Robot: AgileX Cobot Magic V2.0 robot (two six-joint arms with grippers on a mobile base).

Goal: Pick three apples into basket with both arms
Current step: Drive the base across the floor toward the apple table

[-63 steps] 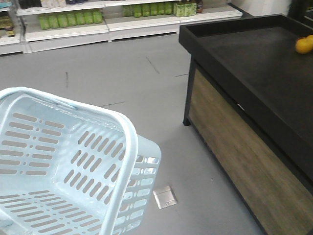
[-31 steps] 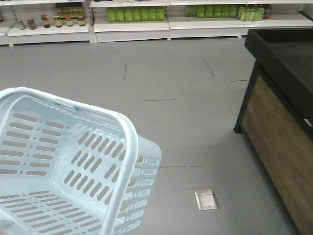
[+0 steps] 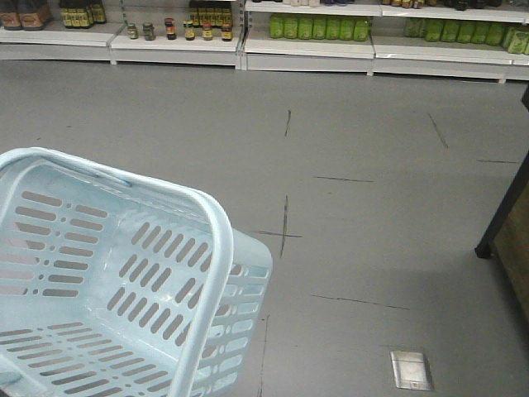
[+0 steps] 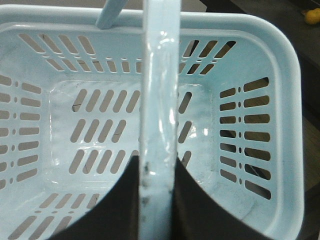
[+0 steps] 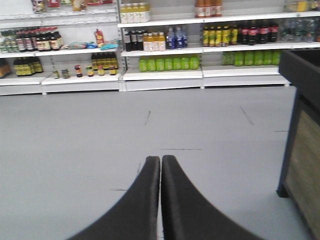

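Observation:
The pale blue basket (image 3: 83, 248) hangs tilted at the lower left of the front view, and nothing lies inside it. In the left wrist view my left gripper (image 4: 159, 162) is shut on the basket's handle (image 4: 160, 90), which runs up between the two black fingers above the slotted basket floor (image 4: 105, 125). My right gripper (image 5: 160, 159) is shut with nothing in it and is held out over bare grey floor. The apples are out of view.
Store shelves with green and dark bottles (image 3: 314, 29) line the far wall. The leg of a black display stand (image 3: 500, 223) shows at the right edge, also seen as the stand (image 5: 300, 120) in the right wrist view. A metal floor plate (image 3: 411, 369) lies low right. An orange (image 4: 312, 17) rests on a dark top.
The view has swung left: the black stand and its orange slid off to the right, and more shelving came in. The basket stays in the same place in the frame.

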